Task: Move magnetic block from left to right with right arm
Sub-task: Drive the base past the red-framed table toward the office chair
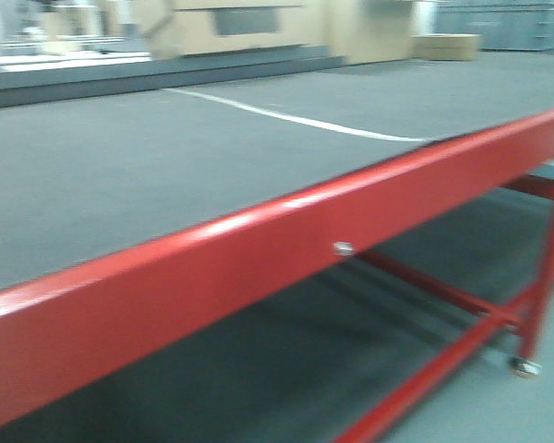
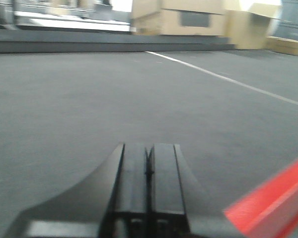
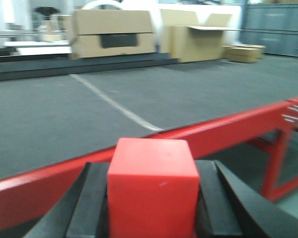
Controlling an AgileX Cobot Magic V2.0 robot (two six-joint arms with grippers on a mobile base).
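Note:
In the right wrist view the magnetic block [image 3: 153, 191], a bright-red cube, fills the low centre, clamped between the black fingers [image 3: 92, 203] of my right gripper [image 3: 153, 208]. It hangs in front of the red edge of the table [image 3: 228, 126]. My left gripper [image 2: 149, 186] shows in the left wrist view with its two black fingers [image 2: 134, 183] pressed together and nothing between them, above the grey table top [image 2: 89, 109]. Neither gripper nor the block appears in the front view.
A white line [image 1: 295, 120] crosses the grey table top [image 1: 120, 157], which has a red frame rail [image 1: 258, 258] and red legs [image 1: 549, 277]. Brown cardboard boxes [image 3: 111, 32] stand beyond the far edge, with grey cabinets [image 3: 275, 22] at the back right.

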